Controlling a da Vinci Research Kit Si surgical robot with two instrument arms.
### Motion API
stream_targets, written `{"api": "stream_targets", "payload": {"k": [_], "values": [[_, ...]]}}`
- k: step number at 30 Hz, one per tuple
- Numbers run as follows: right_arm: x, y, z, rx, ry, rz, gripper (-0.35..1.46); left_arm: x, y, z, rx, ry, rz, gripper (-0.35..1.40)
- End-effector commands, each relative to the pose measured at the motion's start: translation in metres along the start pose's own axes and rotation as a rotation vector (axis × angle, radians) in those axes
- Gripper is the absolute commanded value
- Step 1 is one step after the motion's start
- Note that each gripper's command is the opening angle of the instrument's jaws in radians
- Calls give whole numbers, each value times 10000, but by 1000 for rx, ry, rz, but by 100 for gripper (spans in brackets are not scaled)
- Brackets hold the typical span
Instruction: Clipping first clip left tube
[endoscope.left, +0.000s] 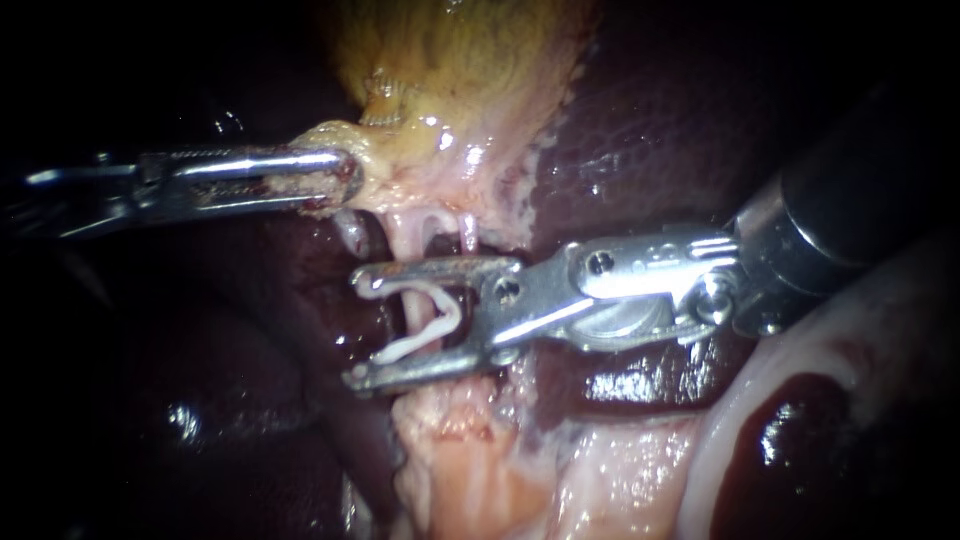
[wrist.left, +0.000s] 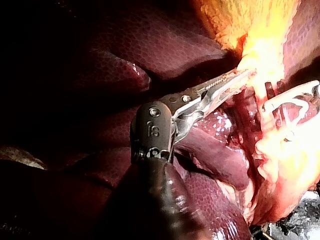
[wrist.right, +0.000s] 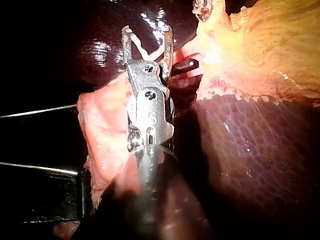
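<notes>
My left instrument (endoscope.left: 345, 180) has its jaws clamped on the edge of the yellowish, pink-fringed gallbladder (endoscope.left: 450, 70). My right instrument (endoscope.left: 355, 328) comes in over the dark red liver (endoscope.left: 640, 130). Its jaws stand wide apart and carry an open white plastic clip (endoscope.left: 420, 340), one arm lying along each jaw. The pale pink left tube (endoscope.left: 404, 230) runs down from the gallbladder and passes between the clip's arms (unpinched so far). A second thin tube (endoscope.left: 468, 232) hangs just beside it, outside the jaws.
</notes>
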Motion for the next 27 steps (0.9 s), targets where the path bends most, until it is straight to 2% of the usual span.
{"api": "stream_targets", "payload": {"k": [1,10,14,19,27], "values": [[0,0,0,1,0,0,46,0,0,0,0,0,0,-35],[-9,-3,-16,8,-1,-10,46,2,1,-7,-3,-2,-1,-35],[-18,2,-29,5,-1,2,46,4,0,-10,-6,-3,-2,-35],[-38,13,-38,-1,-3,23,46,4,0,-13,-7,-4,-2,-35],[-73,23,-36,-2,-23,62,46,4,1,-15,-7,-4,-2,-35]]}}
